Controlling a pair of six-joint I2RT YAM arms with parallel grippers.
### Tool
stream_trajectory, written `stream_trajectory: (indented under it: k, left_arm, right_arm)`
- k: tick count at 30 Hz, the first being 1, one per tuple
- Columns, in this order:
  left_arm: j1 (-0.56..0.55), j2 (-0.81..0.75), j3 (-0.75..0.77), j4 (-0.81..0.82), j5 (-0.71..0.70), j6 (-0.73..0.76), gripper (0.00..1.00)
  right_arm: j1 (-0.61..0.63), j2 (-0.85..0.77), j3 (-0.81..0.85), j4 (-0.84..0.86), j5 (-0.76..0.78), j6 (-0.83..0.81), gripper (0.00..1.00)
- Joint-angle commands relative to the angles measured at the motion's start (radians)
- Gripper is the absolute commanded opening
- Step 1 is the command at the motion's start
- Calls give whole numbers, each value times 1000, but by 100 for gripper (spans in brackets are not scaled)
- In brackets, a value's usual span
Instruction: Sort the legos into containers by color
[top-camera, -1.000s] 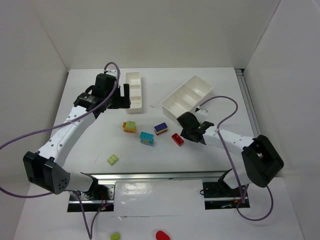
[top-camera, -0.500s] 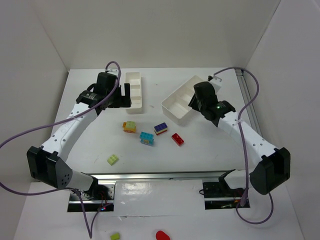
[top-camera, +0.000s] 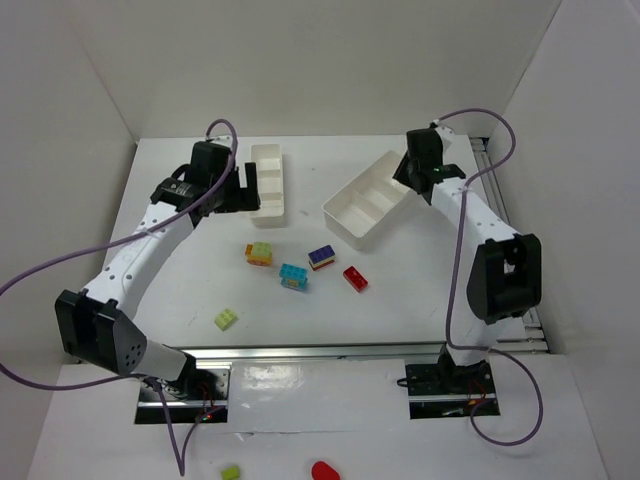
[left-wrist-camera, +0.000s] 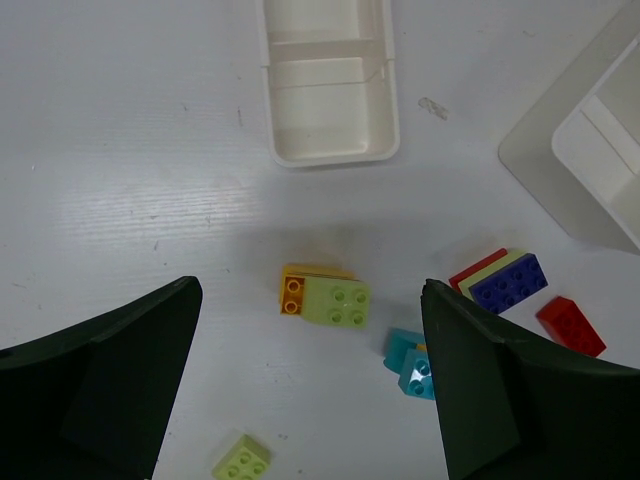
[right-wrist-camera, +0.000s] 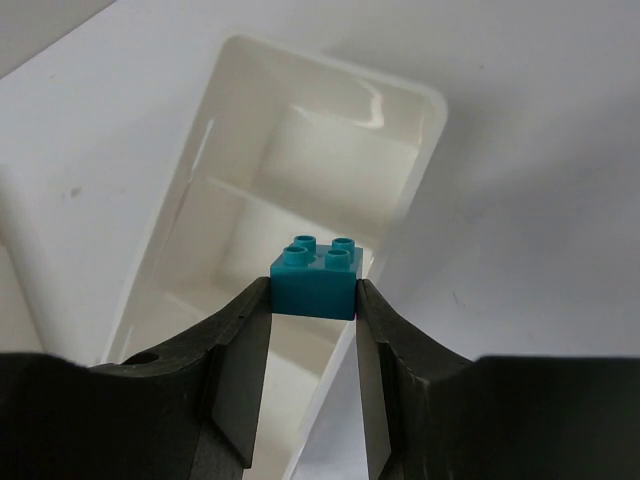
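Note:
My right gripper (right-wrist-camera: 312, 300) is shut on a teal-cyan brick (right-wrist-camera: 315, 280) and holds it above the wide white tray (right-wrist-camera: 300, 150), also in the top view (top-camera: 375, 200). My left gripper (left-wrist-camera: 310, 380) is open and empty, high above the table by the narrow white tray (left-wrist-camera: 328, 85). Below it lie an orange-and-lime brick (left-wrist-camera: 325, 297), a cyan brick (left-wrist-camera: 410, 363), a blue-purple, yellow and red stack (left-wrist-camera: 500, 280), a red brick (left-wrist-camera: 570, 325) and a lime brick (left-wrist-camera: 240, 462). In the top view the left gripper (top-camera: 235, 190) sits left of the narrow tray (top-camera: 268, 180).
White walls close in the table on three sides. A metal rail runs along the near edge (top-camera: 320, 355). A lime brick (top-camera: 231, 472) and a red piece (top-camera: 324, 470) lie off the table in front of the rail.
My right arm has swung from low beside the red brick up and back to the far end of the wide tray. The left arm has barely moved.

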Motion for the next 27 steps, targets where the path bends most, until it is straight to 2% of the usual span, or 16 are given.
stream_trajectory:
  k: [1,5,8,11,13,15,16,17,20,22,25,27]
  left_arm:
    - [13,30,50,1,23,-12,100]
    - [13,56,82,-22,48,-12,100]
    - [13,93,105,-45,71,-2,100]
    - [13,107,136,-70,83,-2,100]
    - [13,107,136,-79,74,7,100]
    - [13,107,127,-79,62,7,100]
    - [13,107,127,-79,51,7,100]
    - [22,107,127,-79,42,7,100]
    - [75,107,136,-88,66,-13,100]
    - [132,95,145,-88,76,-40,100]
    - [210,86,165,-99,79,-59,100]
    - [243,73,154,-99,92,-82,100]
  right_arm:
    - [-55,81,107,94,-28,-30,33]
    - [-78,179,142,159,-55,-30,37]
    - [-89,248,202,187,-79,-30,57]
    - [-89,274,248,173,-88,-30,71]
    - [-89,235,232,187,-116,-30,70]
    - [-68,190,192,187,-128,-45,65]
    - [-56,123,166,187,-151,-63,63]
    - [-42,79,82,225,-166,-79,63]
    - [55,-113,-120,325,-292,-181,63]
    - [154,-198,-176,316,-401,-270,72]
    - [312,-198,-172,171,-444,-357,86]
    - [388,-163,-106,10,-444,-413,90]
